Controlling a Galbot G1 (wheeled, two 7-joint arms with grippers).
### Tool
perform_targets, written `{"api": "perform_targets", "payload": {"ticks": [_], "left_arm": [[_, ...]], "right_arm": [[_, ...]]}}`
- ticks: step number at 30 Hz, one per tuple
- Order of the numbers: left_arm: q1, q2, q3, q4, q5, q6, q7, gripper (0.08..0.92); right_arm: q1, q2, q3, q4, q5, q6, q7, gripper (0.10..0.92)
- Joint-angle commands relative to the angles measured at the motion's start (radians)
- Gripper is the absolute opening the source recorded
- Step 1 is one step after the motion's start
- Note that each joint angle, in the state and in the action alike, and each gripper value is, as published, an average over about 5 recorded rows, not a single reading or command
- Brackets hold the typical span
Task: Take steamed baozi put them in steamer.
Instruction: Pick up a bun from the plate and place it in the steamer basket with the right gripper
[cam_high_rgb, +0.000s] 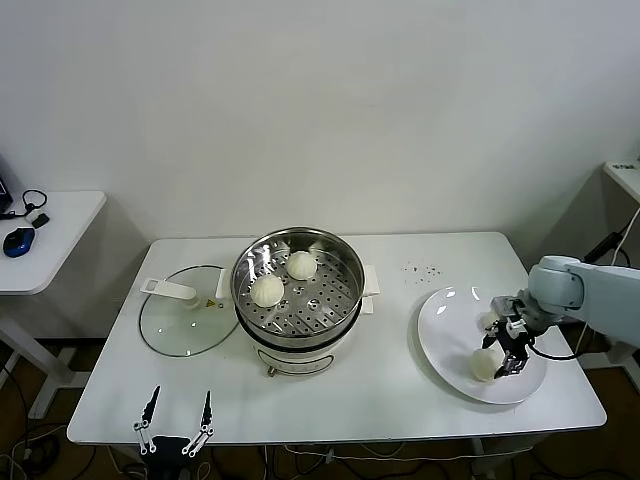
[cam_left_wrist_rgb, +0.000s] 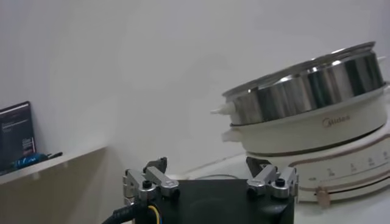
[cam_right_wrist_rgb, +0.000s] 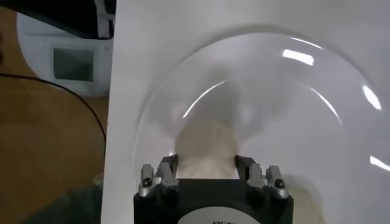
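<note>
The steamer stands mid-table, and two steamed baozi lie on its perforated tray. On the right, a white plate carries two more baozi. My right gripper is down on the plate, shut on the nearer baozi. The right wrist view shows that baozi filling the gap of the right gripper, with a finger against each side. The other plate baozi lies just behind, partly hidden by the gripper. My left gripper hangs open and empty at the table's front left edge.
A glass lid with a white handle lies flat to the left of the steamer. In the left wrist view the steamer's steel wall rises beyond the left gripper. A small side table stands at the far left.
</note>
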Motion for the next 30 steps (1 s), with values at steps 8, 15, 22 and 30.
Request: {"api": "perform_targets", "payload": {"ticks": [8,15,22,30], "left_arm": [[0.001,0.001,0.007,-0.007,0.003,0.001,0.0,0.823],[0.001,0.004,0.007,-0.012,-0.002,-0.001,0.0,0.823],[0.0,0.008,0.008,-0.007,-0.001,-0.001,0.0,0.823],[0.001,0.009,0.008,-0.006,-0.001,-0.001,0.0,0.823]], "right_arm": [[0.521,0.158,-0.321,0.165,0.238,0.031,-0.035,0.636],[0.609,0.281,-0.304,0.132,0.263,0.099,-0.06,0.636],[0.617,0.397,-0.221,0.062,0.257,0.249,-0.038,0.636],[0.537,0.53,-0.111,-0.027,0.155,0.446,0.032,0.636]]}}
